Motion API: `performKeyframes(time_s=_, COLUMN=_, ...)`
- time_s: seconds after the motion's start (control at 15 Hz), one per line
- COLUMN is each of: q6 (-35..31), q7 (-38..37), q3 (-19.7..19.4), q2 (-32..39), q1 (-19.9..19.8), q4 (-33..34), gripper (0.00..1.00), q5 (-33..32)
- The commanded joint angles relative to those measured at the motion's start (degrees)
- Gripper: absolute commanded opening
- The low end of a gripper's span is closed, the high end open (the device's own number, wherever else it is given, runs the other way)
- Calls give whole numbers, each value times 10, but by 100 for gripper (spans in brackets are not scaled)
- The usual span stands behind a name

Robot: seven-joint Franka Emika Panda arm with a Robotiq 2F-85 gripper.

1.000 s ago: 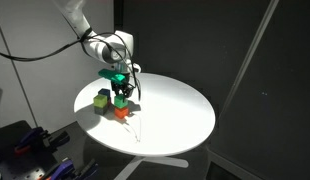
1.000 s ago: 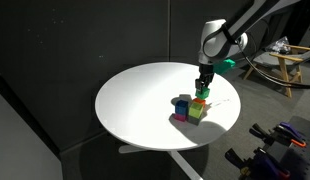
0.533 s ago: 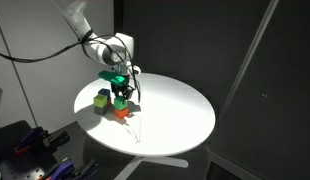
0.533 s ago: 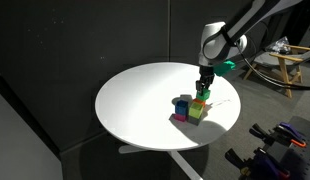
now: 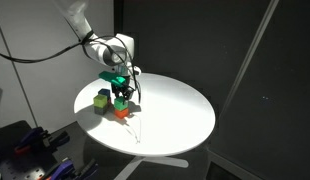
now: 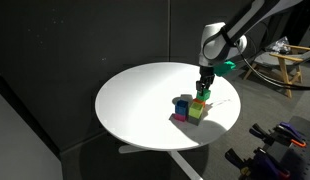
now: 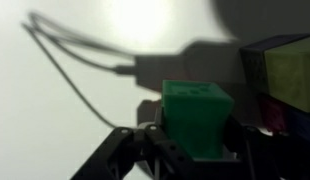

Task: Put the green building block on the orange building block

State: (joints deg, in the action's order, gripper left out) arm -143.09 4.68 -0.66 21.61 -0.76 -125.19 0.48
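Green building block (image 5: 122, 99): sits in the gripper (image 5: 122, 94), directly above the orange building block (image 5: 121, 113). No gap shows between the two cubes in this exterior view, but they are too small there to be sure the faces are touching.

Wrist view: green building block (image 7: 195, 118) fills the space between the fingers (image 7: 135, 150), top face toward the camera and edges roughly square to the jaws. Fingers are narrow and clamped on its two opposite sides. The orange cube is hidden beneath it in this view.

Location: the stack is near the table (image 5: 185, 110) edge on the arm's side, well off the centre.

Neighbours: a lime-green block (image 5: 101, 98) lies just beside the stack, further toward that same edge. In the wrist view it appears as a larger yellowish face (image 7: 290, 75) close on one side of the held cube. A blue block (image 6: 182, 103) is also in the cluster, and the gripper (image 6: 203, 91) hangs straight down over the orange one.

Key relation: block, fingers and target lie on one vertical line. A cube has no long axis to align, so only height and squareness matter.

Judgement: placement looks essentially reached. The coming move should be a plain release and a straight lift.

Risk: the lime-green block is close to one finger, so a wide opening could nudge it or drag the green cube off-centre.
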Motion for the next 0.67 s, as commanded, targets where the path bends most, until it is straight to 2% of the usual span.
performKeyframes(time_s=0.0, q6=9, q7=-3, q3=-1, q2=7, q1=-2, q4=19, gripper=27, q5=-9)
performKeyframes(time_s=0.6, q6=9, q7=-3, q3=-1, q2=14, q1=-2, q4=26, gripper=27, q5=-10)
